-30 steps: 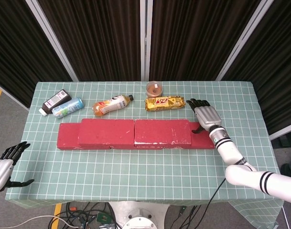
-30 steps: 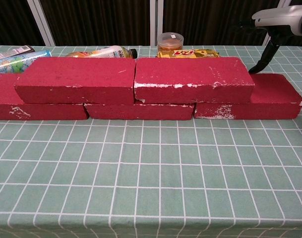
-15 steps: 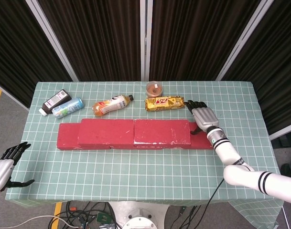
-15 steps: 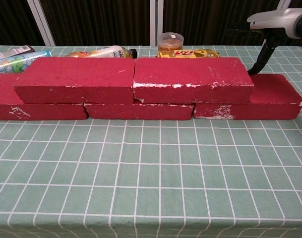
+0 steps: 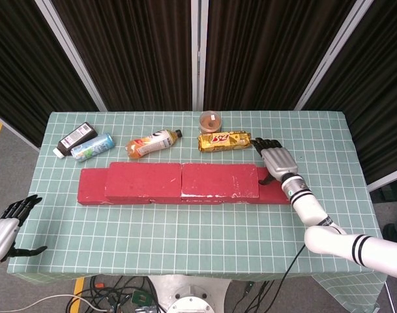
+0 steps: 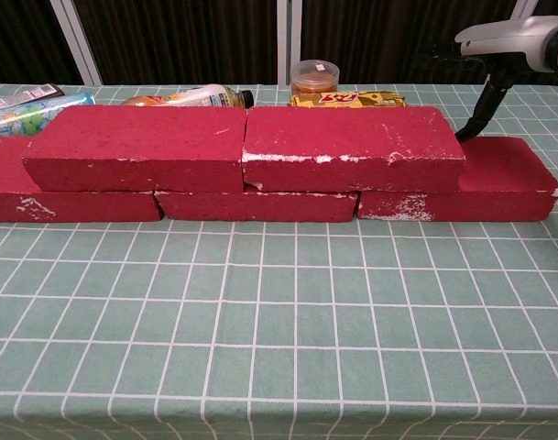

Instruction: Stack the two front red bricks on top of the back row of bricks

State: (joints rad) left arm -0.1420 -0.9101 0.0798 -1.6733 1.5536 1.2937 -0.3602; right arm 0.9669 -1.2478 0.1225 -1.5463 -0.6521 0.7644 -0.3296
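At the right end of the upper bricks (image 5: 182, 180), our right hand (image 5: 275, 161), fingers spread and holding nothing, has nudged them toward 9 o'clock since a second ago. Both sit atop the back row (image 6: 462, 191), so stacking looks done. Our left hand (image 5: 6, 225) hangs open off the desk (image 5: 205, 235).

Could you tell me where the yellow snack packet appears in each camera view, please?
Head view: the yellow snack packet lies at the back of the table, just right of centre, behind the brick row.
Chest view: it peeks over the upper right brick, near the top edge, right of centre.
Shared landmark: the small round tub directly behind the packet.
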